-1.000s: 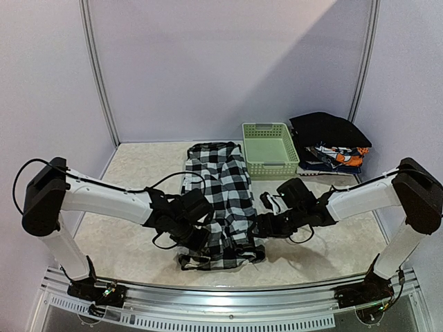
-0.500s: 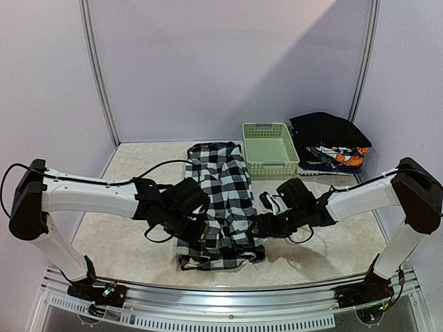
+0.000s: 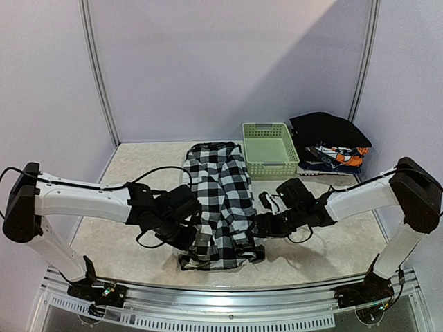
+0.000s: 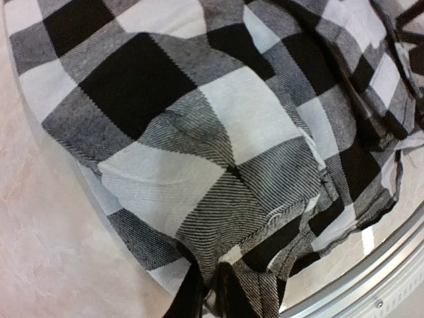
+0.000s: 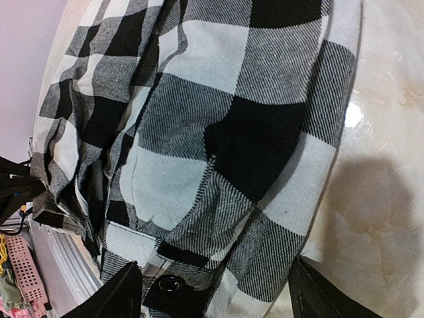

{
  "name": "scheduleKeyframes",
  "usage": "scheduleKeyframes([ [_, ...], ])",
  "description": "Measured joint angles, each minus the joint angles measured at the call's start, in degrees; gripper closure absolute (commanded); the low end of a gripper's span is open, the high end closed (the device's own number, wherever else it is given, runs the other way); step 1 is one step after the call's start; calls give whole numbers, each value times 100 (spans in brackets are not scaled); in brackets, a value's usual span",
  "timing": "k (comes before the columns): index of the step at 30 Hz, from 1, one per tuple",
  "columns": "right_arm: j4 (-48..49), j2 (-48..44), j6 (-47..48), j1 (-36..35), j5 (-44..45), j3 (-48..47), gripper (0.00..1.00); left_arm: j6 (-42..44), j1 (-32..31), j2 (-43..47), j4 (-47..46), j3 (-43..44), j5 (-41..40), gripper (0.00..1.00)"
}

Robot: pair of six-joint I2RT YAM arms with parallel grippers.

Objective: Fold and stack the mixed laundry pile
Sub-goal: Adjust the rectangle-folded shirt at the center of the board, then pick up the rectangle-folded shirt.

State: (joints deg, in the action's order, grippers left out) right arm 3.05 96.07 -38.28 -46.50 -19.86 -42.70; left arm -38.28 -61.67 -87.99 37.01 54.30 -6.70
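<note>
**A:** Black-and-white checks. The checked shirt (image 3: pixel 220 200) lies between our arms, its long axis running from the table (image 3: pixel 131 169)'s near edge toward the far edge.

**B:** Our left gripper (image 4: pixel 207 295) is clamped on its near left border. Our right gripper (image 5: pixel 215 278) is spread wide astride the right border, holding nothing.

**A:** Beyond it we see the basket (image 3: pixel 271 168), and the black cloth (image 3: pixel 329 128) sits in the far right corner.

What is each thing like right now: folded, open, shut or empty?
checked shirt: laid out lengthwise, near end rumpled, not yet folded.
left gripper: shut on the shirt's edge.
right gripper: open, a finger either side of the shirt's edge.
green basket: upright, looks empty.
black cloth: folded, top of the stack.
printed pieces: folded, stacked under it.
</note>
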Motion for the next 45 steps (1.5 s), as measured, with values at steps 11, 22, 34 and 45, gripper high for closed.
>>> scheduleKeyframes([
  [11,-4,-22,-46,-258,-2,31,28,-149,-334,616,291,-295,-540,17],
  [22,55,-304,-280,-455,37,428,44,-374,-365,1073,-57,-1110,-684,30],
  [34,297,-313,-487,-590,68,612,61,-540,-365,1073,-1071,-1711,-581,35],
  [45,612,-249,-544,-601,42,732,66,-715,-365,1296,-1600,-2028,-387,37],
])
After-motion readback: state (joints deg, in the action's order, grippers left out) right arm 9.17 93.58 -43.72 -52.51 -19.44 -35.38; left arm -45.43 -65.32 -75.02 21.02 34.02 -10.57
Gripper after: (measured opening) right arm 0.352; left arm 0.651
